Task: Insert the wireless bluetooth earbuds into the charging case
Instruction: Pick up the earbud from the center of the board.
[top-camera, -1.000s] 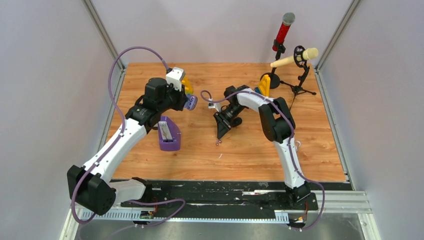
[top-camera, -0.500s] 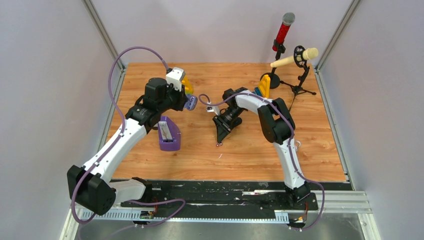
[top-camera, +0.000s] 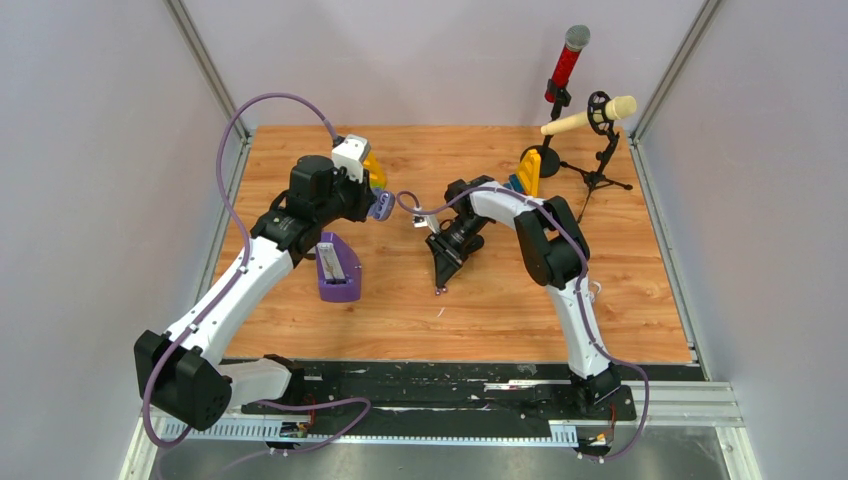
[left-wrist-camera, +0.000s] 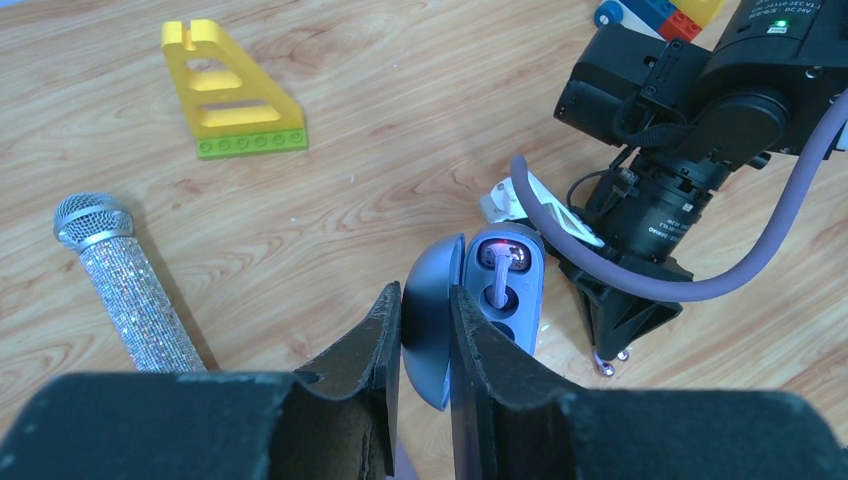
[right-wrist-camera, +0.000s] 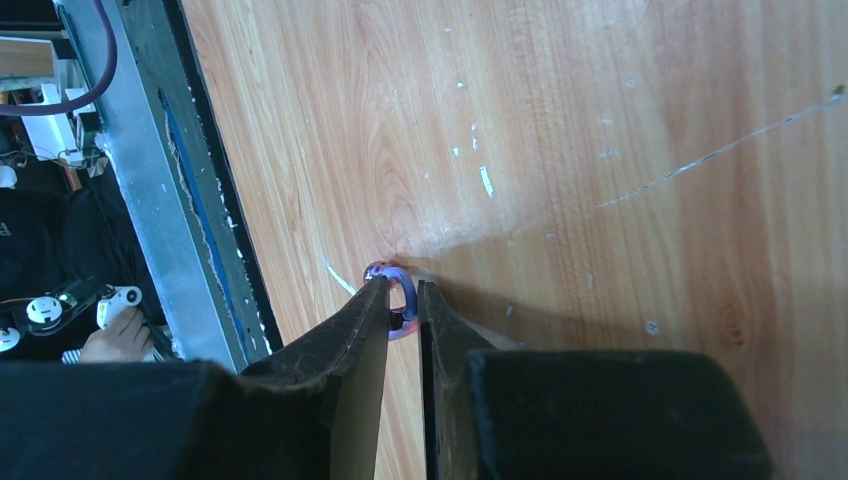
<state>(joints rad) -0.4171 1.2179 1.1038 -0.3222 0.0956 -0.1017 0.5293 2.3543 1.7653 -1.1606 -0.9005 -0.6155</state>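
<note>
Pinching curved purple bud (right-wrist-camera: 407, 298) – R tool (right-wrist-camera: 403, 287) | pebble case (left-wrist-camera: 503, 290) – L tool (left-wrist-camera: 424, 300)

Wooden table (top-camera: 480, 300) with microphone (left-wrist-camera: 125, 280), yellow block (left-wrist-camera: 232, 92)

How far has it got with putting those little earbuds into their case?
Done: the left claw holds the charging case open, and one purple bud already sits in its upper socket. In hand: the right claw pinches a second purple earbud down near the table, apart from the case. Left: carry it over and seat it in the lower socket, which looks empty.
</note>
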